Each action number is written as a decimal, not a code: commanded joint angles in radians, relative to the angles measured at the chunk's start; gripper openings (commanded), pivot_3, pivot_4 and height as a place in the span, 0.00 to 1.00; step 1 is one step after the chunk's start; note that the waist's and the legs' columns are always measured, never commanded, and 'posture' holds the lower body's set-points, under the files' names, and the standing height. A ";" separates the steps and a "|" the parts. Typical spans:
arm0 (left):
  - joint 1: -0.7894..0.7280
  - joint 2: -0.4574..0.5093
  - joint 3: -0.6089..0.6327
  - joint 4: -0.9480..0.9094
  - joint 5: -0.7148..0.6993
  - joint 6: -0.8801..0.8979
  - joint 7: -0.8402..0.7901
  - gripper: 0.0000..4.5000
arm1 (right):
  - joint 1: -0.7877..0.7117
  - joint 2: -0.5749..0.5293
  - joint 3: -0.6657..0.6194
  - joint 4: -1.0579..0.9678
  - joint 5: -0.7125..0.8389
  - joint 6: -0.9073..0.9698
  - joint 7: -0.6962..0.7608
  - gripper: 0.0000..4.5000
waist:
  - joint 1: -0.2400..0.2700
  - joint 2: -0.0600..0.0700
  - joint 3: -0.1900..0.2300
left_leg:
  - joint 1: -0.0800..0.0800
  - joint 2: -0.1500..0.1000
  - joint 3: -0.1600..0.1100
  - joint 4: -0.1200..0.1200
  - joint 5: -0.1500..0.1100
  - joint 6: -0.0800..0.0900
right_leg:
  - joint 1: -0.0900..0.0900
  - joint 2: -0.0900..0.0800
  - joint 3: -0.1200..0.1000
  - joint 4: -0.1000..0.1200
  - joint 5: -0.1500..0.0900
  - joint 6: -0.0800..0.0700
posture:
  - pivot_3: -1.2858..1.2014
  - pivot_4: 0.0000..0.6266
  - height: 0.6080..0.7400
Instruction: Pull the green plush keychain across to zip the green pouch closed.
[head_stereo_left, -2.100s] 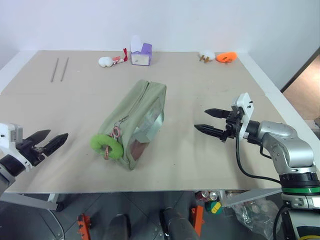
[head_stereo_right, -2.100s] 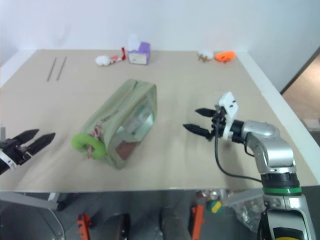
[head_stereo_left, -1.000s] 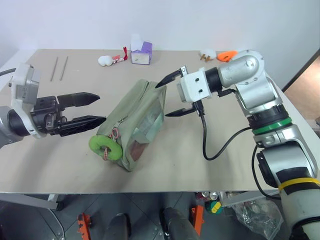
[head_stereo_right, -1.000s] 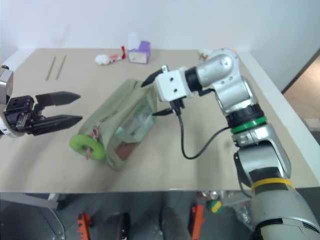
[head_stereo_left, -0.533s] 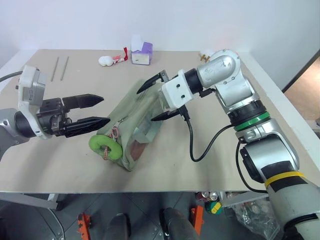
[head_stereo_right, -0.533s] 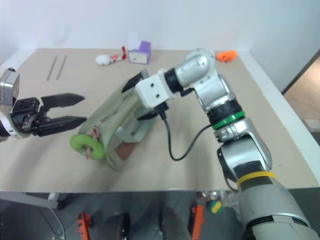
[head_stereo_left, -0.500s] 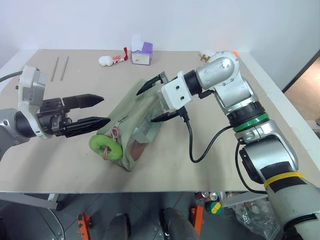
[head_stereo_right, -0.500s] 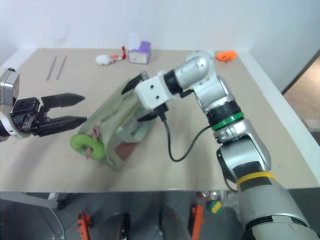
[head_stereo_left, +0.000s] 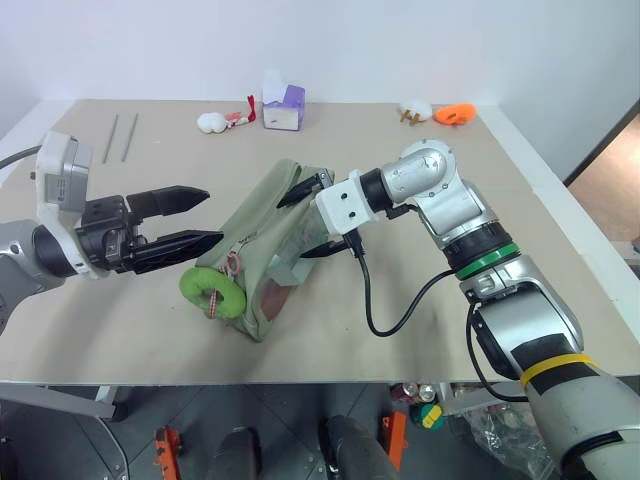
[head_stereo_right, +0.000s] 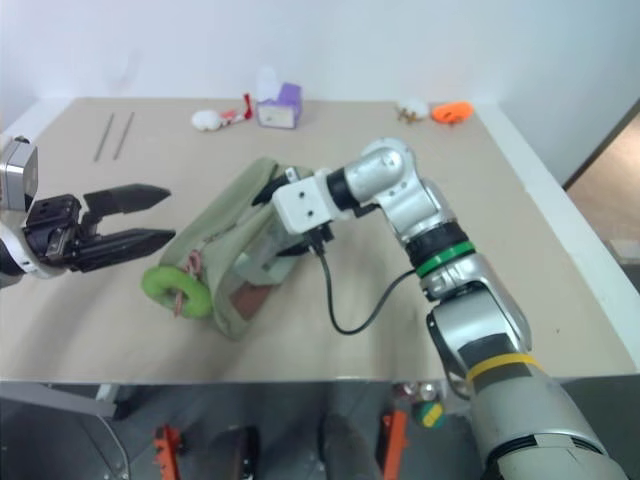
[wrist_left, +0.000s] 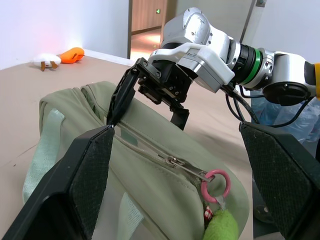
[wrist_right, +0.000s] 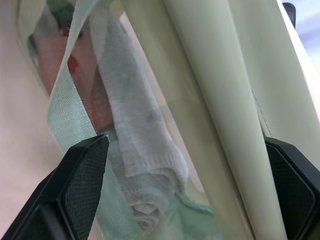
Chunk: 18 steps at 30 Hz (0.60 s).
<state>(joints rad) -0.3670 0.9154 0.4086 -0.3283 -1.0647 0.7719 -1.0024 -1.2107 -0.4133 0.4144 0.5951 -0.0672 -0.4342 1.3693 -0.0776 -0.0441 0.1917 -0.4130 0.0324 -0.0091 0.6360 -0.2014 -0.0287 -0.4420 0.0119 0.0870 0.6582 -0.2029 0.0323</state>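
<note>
The pale green pouch (head_stereo_left: 262, 240) lies slantwise in the middle of the table, its clear window facing right. The lime green plush keychain (head_stereo_left: 212, 291) hangs at its near end from a pink ring (wrist_left: 215, 182) on the zipper slider. My left gripper (head_stereo_left: 211, 214) is open and level, its tips just left of the pouch's near end, above the keychain and apart from it. My right gripper (head_stereo_left: 302, 226) is open and straddles the pouch's far end, one finger (wrist_left: 121, 97) on top by the zipper line and the other down the window side. Between its fingers the pouch fabric (wrist_right: 210, 75) and strap show.
Along the table's far edge lie two thin rods (head_stereo_left: 118, 138), a white plush (head_stereo_left: 211, 123), a purple and white box (head_stereo_left: 283, 108), another small white item (head_stereo_left: 414, 110) and an orange toy (head_stereo_left: 454, 114). The right arm's cable (head_stereo_left: 385, 315) loops over the table beside the pouch.
My right gripper has come down and leftward from above the pouch's far end until its open fingers straddle it. The left gripper and the pouch have stayed put.
</note>
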 joint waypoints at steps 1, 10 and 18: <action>-0.011 -0.004 0.032 -0.023 -0.021 -0.011 0.017 0.92 | -0.029 -0.013 -0.028 0.005 0.006 -0.003 0.006 0.93 | 0.000 0.000 0.000 | 0.000 0.000 0.000 0.000 0.000 0.000 | 0.000 0.000 0.000 0.000 0.000 0.000 | 0.52 0.24 1.00; -0.018 -0.010 0.025 -0.021 -0.030 -0.013 0.028 0.92 | -0.070 -0.021 -0.042 0.040 -0.009 0.006 -0.023 0.93 | 0.000 0.000 0.000 | 0.002 0.000 -0.002 0.000 0.000 0.000 | 0.000 0.000 -0.002 0.006 -0.003 -0.003 | 0.52 0.24 1.00; -0.022 -0.011 0.021 -0.017 -0.028 -0.014 0.029 0.92 | -0.073 -0.015 -0.056 0.028 0.031 0.006 0.005 0.93 | 0.000 0.000 0.000 | 0.003 0.000 -0.003 0.000 0.000 0.000 | 0.001 0.000 -0.003 0.007 -0.004 -0.004 | 0.52 0.24 1.00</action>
<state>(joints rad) -0.3693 0.9034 0.4082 -0.3285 -1.0796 0.7705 -0.9797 -1.2509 -0.4267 0.3942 0.6487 -0.0692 -0.4214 1.3631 -0.0776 -0.0441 0.1917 -0.4099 0.0323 -0.0118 0.6361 -0.2012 -0.0289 -0.4414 0.0122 0.0843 0.6654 -0.2068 0.0282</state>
